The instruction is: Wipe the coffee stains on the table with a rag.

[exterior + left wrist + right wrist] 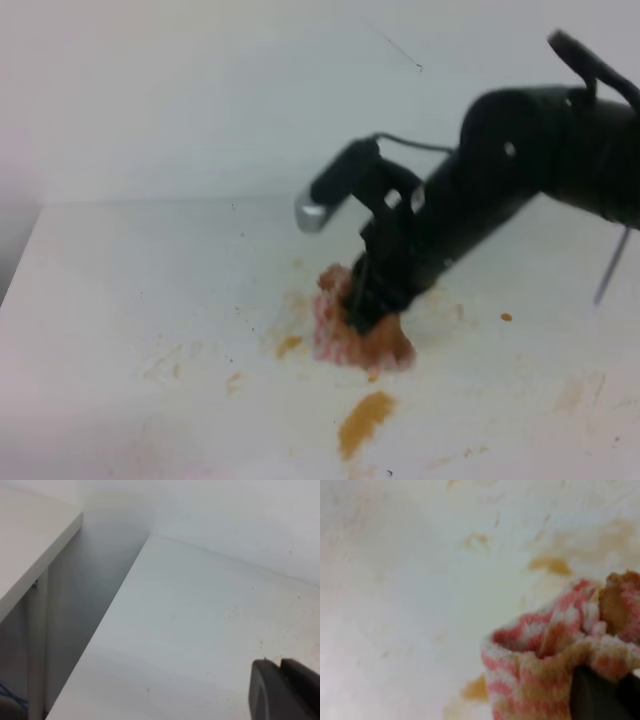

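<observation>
The rag, a lumpy brown-stained wad with pink-and-white edging, lies pressed on the white table near the middle. My right gripper is shut on the rag from above. In the right wrist view the rag fills the lower right, with a dark fingertip in front of it. An orange-brown coffee blotch lies just in front of the rag, a smaller one to its left, and paler smears to the right. Stains also show beyond the rag. My left gripper hangs over bare table, fingers together and empty.
The table's left edge drops off beside a gap. A second white surface stands across that gap. A white wall runs along the back. A thin rod hangs at the right. A small orange speck sits right of the rag.
</observation>
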Robot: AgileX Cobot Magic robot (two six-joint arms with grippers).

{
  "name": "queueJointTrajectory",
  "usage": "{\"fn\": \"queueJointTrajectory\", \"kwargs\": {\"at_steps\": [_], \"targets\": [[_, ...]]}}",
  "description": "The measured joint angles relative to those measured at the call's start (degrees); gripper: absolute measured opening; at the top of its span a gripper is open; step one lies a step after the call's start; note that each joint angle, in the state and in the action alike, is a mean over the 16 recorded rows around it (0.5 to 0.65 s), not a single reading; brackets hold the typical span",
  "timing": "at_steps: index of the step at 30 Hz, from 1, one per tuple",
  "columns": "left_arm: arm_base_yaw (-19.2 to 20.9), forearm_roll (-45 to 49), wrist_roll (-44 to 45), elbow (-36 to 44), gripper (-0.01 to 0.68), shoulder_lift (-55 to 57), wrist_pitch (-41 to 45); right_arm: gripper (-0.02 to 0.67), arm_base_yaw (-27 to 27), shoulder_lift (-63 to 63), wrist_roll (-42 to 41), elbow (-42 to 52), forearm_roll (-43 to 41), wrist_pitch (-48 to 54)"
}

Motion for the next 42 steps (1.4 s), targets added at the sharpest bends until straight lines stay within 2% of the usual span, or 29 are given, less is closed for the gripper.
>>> {"fn": "queueJointTrajectory", "kwargs": {"at_steps": [9,18,23,29,37,42], "targets": [[0.0,0.0,0.0,0.0,-0.003,0.0,0.0,0.026,0.0,-3.0,-6.1,14.8,9.1,-4.0],[0.0,0.0,0.0,0.0,-0.003,0.0,0.0,0.026,-0.1,2.9,-11.0,19.1,17.2,-9.7],[0.0,0.0,0.0,0.0,-0.003,0.0,0.0,0.026,-1.3,6.1,-10.0,18.3,16.8,-12.6],[0.0,0.0,0.0,0.0,-0.003,0.0,0.0,0.026,-5.2,8.1,-7.0,15.0,13.2,-14.4],[0.0,0.0,0.0,0.1,-0.003,-0.1,-0.1,0.026,-10.8,9.3,-5.4,6.0,10.1,-13.8],[0.0,0.0,0.0,0.1,-0.003,-0.1,-0.1,0.025,-12.1,11.2,-5.1,-0.6,9.6,-13.5]]}}
